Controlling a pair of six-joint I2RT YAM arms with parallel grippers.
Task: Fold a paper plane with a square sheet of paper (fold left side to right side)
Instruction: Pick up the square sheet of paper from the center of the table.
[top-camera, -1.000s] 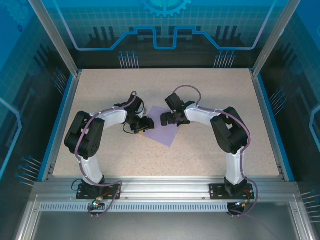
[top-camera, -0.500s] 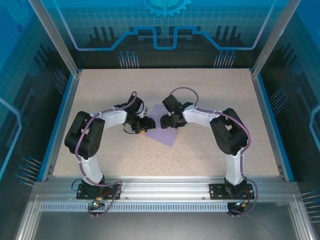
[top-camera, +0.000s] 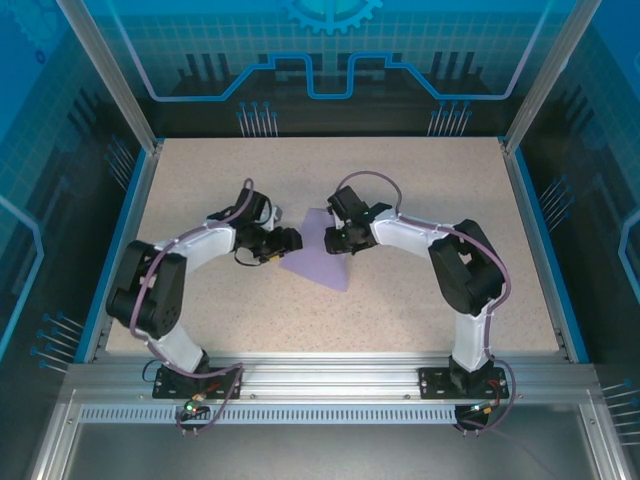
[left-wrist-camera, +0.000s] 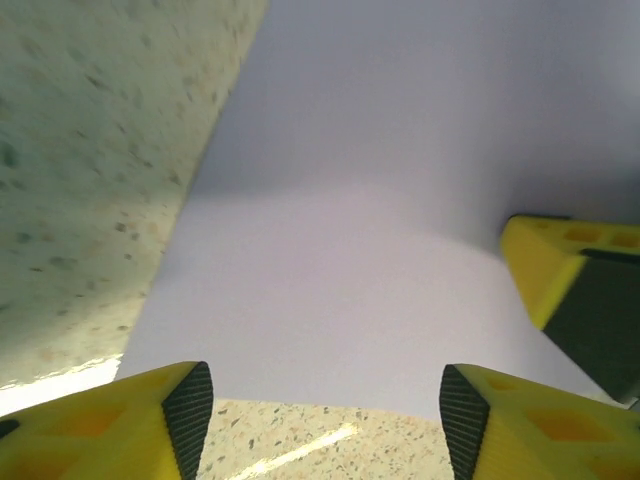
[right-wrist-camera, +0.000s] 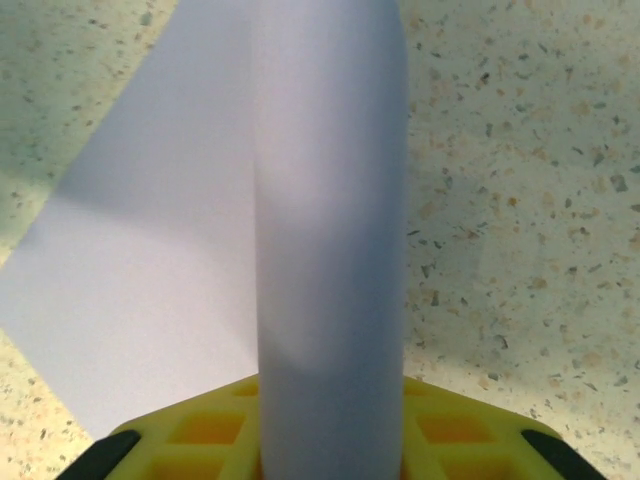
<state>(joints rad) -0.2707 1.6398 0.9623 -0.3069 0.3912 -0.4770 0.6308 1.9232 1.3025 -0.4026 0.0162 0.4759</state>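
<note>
The square sheet of paper (top-camera: 318, 262) lies near the middle of the tabletop (top-camera: 430, 185), between the two arms. The right end effector (top-camera: 331, 239) pinches its right side, which is lifted and curls over the flat part. The left end effector (top-camera: 290, 241) sits low at the sheet's left side, its fingers (left-wrist-camera: 160, 420) spread wide, gripping nothing

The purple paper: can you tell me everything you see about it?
The square sheet of paper is plain lavender, matte and unmarked. Most of it lies flat on the speckled table, turned cornerwise. One part curls up into a soft roll where the right gripper pinches it. The open left gripper sits at its other side, not holding it.
</note>
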